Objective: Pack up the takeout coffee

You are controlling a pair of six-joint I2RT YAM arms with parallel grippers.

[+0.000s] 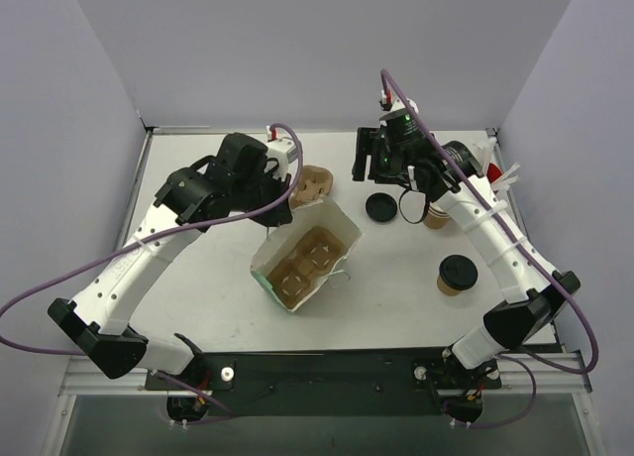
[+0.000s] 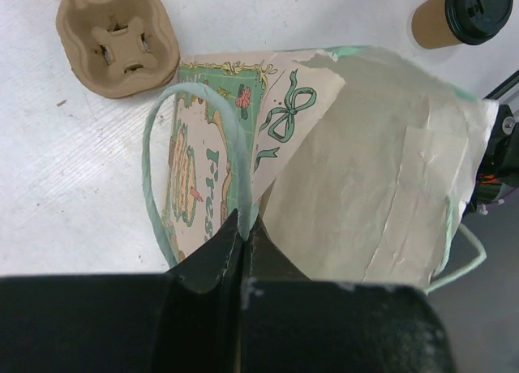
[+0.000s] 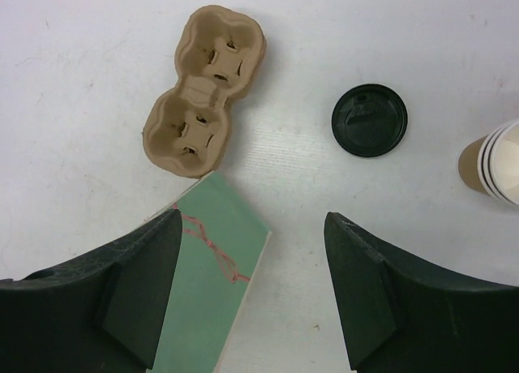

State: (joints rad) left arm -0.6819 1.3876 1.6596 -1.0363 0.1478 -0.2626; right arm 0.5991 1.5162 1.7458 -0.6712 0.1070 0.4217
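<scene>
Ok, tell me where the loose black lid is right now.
In the top view the loose black lid lies flat on the table, right of centre, between the open paper bag and the stack of brown cups.

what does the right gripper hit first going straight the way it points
The right gripper most likely meets bare table, in the gap between the green bag and the black lid, though depth is unclear.

Left claw (image 2: 242,227) pinched closed; right claw (image 3: 251,223) spread wide, facing downward.
</scene>
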